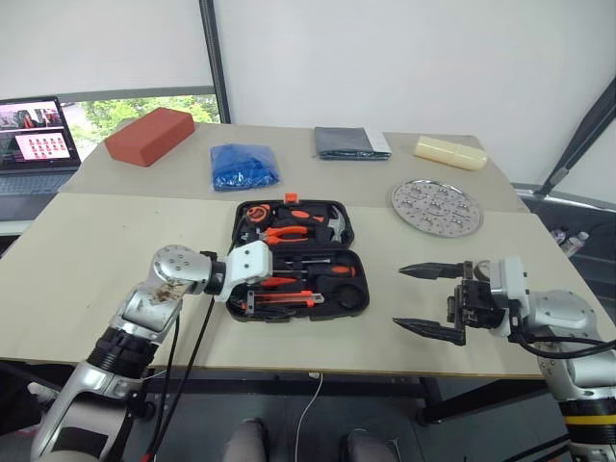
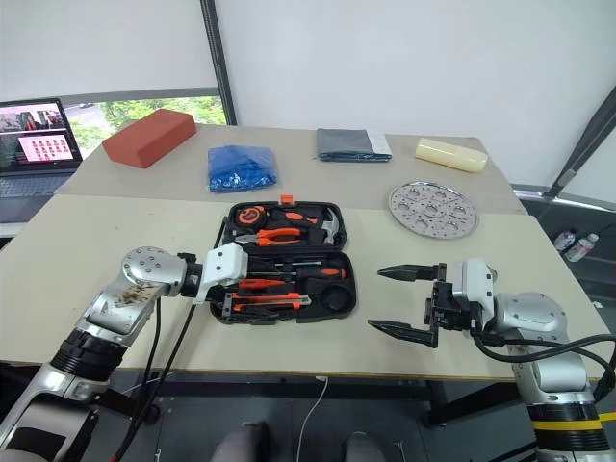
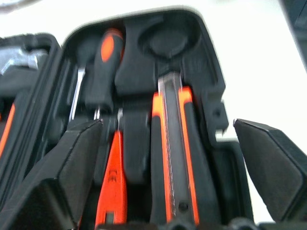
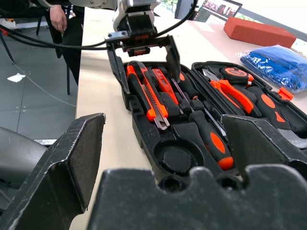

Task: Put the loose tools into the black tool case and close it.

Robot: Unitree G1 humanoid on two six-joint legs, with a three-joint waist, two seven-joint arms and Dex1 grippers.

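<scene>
Centrally on the pale surface: black tool case, open flat, two halves side by side, small orange latch at its far edge.

Far half: orange-handled pliers, steel-headed hammer, round tape measure, each seated in a moulded slot.

Near half: screwdriver with orange-and-black handle; long orange-black utility knife lying lengthwise; small orange hand tool beside the knife; round recess at the end toward the right arm, dark, contents not distinguishable.

Left gripper: at the case's left end, over the near half; jaws spread wide, nothing between them, one finger on each side of the knife and orange tool without touching them as far as can be seen.

Right gripper: over bare surface to the right of the case, well apart from it, pointing toward it; jaws fully apart, empty.

Other items at the far side: red brick-like block, blue bag, folded grey cloth, pale yellow block, round perforated metal plate. Laptop beyond the left corner.
</scene>
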